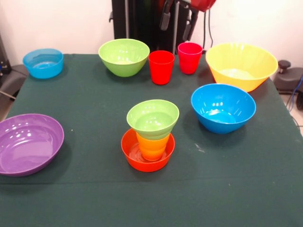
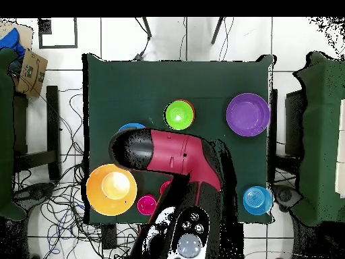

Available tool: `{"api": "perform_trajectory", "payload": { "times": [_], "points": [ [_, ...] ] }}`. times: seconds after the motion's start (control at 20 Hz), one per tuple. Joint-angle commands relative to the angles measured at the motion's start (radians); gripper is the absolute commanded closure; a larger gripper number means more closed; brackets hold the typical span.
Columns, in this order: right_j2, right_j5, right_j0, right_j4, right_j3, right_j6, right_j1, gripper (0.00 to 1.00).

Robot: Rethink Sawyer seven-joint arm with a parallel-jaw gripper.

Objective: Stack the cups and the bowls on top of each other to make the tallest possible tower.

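The tower stands mid-table: a small orange bowl (image 1: 142, 158) holds a yellow-orange cup (image 1: 152, 146), and a small green bowl (image 1: 153, 118) sits on the cup. From overhead only the green bowl (image 2: 179, 114) shows clearly. The red cup (image 1: 161, 67) and the pink-magenta cup (image 1: 190, 57) stand upright side by side on the cloth at the back. My gripper (image 1: 179, 19) shows only as dark parts at the top edge, above these two cups and apart from them. My red arm (image 2: 176, 155) hides it from overhead.
A larger green bowl (image 1: 124, 56) sits left of the red cup. The large yellow bowl (image 1: 241, 65) is at the back right and a blue bowl (image 1: 223, 108) in front of it. A light blue bowl (image 1: 43, 63) is at the back left and the purple bowl (image 1: 29, 143) at the left edge.
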Motion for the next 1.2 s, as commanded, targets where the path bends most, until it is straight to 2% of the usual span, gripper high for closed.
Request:
{"api": "perform_trajectory", "payload": {
  "times": [0.05,0.45,0.75,1.2],
  "points": [
    [0.045,-0.087,0.032,-0.077,0.155,0.058,0.027,0.0],
    [0.058,-0.241,0.023,-0.075,0.191,0.076,0.084,0.0],
    [0.053,-0.302,0.021,-0.066,0.176,0.081,0.133,0.0],
    [0.014,-0.278,0.031,-0.06,0.144,0.081,0.209,0.0]
  ]
}}
